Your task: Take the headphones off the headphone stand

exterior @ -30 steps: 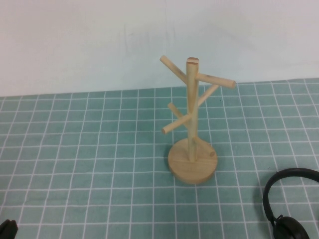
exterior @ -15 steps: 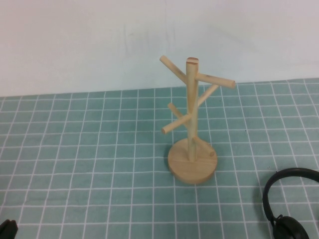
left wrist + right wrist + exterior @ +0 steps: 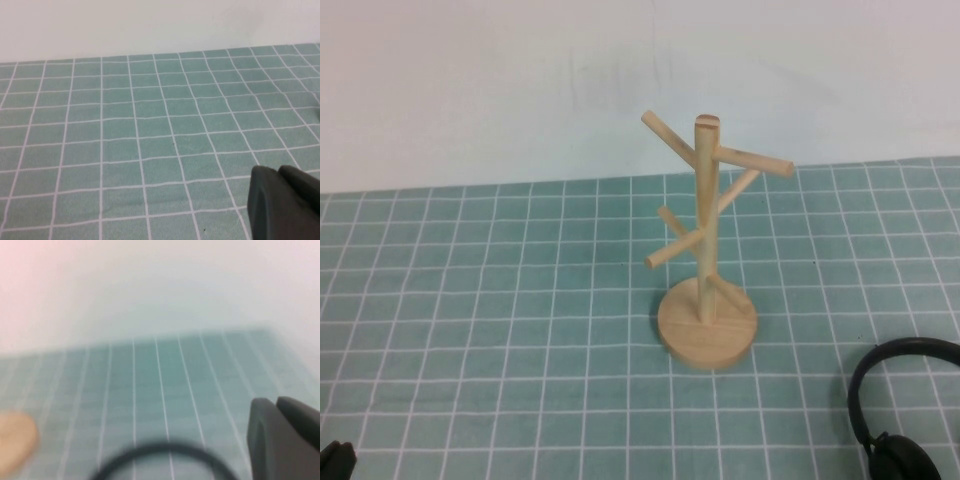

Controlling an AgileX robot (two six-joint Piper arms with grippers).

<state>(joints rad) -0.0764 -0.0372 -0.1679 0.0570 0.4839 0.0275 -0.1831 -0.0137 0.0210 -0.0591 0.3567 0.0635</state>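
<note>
Headphones (image 3: 905, 462), stand (image 3: 703, 230): one each; tools (image 3: 284, 206) (image 3: 283, 440) nearside

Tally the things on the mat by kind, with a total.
Headphones: 1, lying on the mat at the near right, off the stand.
Wooden stand: 1, upright, pegs bare.
Total: 2.
Left tool and right tool each hang low over the mat.

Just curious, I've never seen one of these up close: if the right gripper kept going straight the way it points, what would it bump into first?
Probably the white wall at the back, passing over the headphones: their black band curves just ahead of the right gripper on the mat. The headphone stand sits off to one side. Depth is unclear.
</note>
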